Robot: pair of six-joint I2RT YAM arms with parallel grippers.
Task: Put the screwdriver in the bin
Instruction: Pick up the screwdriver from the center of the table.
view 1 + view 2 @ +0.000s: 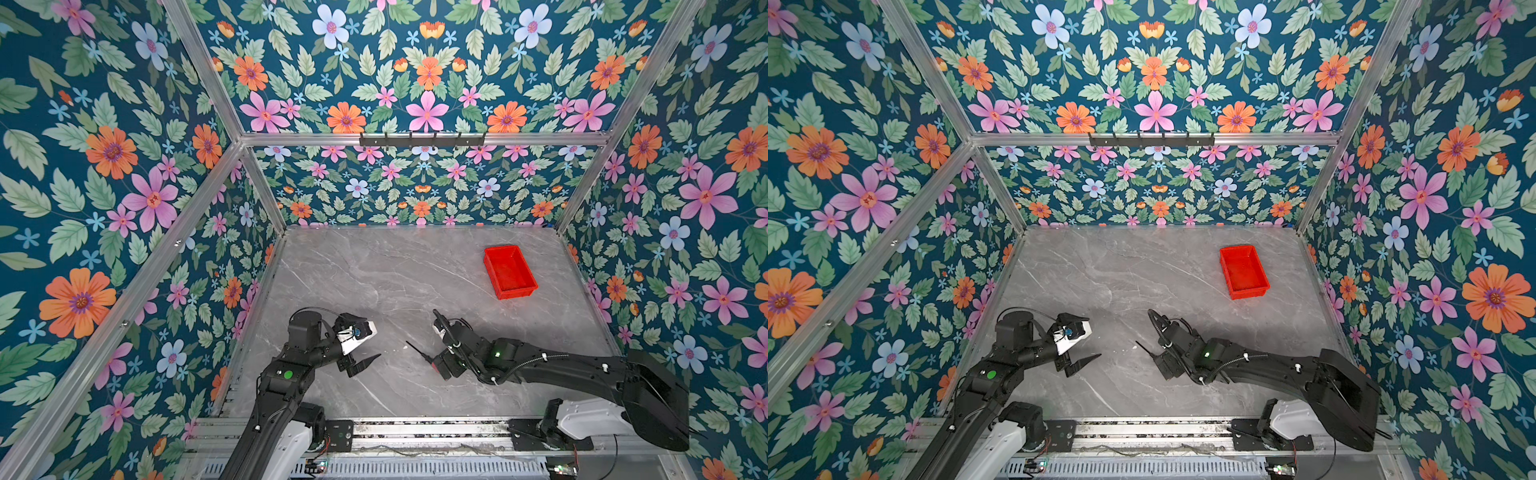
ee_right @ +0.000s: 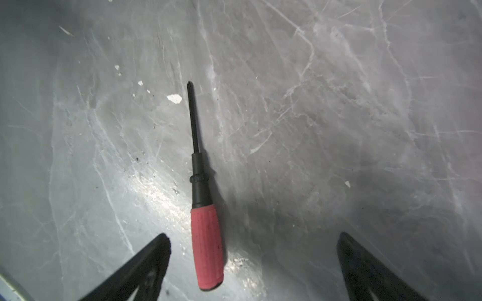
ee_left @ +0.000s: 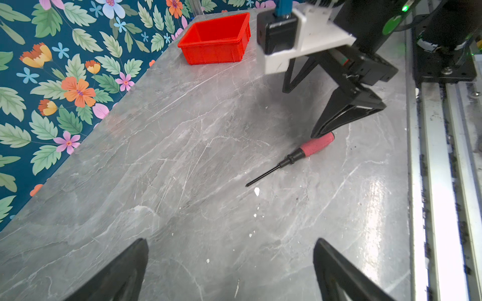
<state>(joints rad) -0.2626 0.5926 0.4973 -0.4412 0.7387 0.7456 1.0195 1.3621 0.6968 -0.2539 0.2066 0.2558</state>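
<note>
Here's the cell: floral walls (image 1: 124,187) on three sides, an aluminium frame (image 1: 291,139) with a black hook rail (image 1: 422,141) across the back, and a grey marbled tabletop (image 1: 374,282) below. A metal rail (image 1: 415,432) along the front edge carries both arm bases. The bin (image 1: 517,293) sits far right on the tabletop, close to the right wall, open top up, well apart from both arms. Between it and the arms runs plain veined marble. The left gripper (image 1: 372,343) hovers at the near left with its fingers spread wide, on the side away from the bin.

Now the right gripper (image 2: 253,237): low over the table near the middle front, fingers (image 2: 154,252) opened wide, gripping nothing. And there's the screwdriver (image 2: 202,198), flat on the marble right under it! In the right wrist view the pink-red handle (image 2: 207,247) lies in the gap between the two fingers, clearly closer to one of them, with a strip of table showing between handle and finger. The left wrist view shows it's the finger on the front-rail side, its tip right at the handle's butt end; whether they touch there, I can't tell. The black shaft (image 2: 194,122) pokes out past the fingertips toward the left arm's side, its tip just beside a white chip (image 2: 174,98) on the surface. In both top views the shaft shows clearly while the gripper covers most of the handle.
</note>
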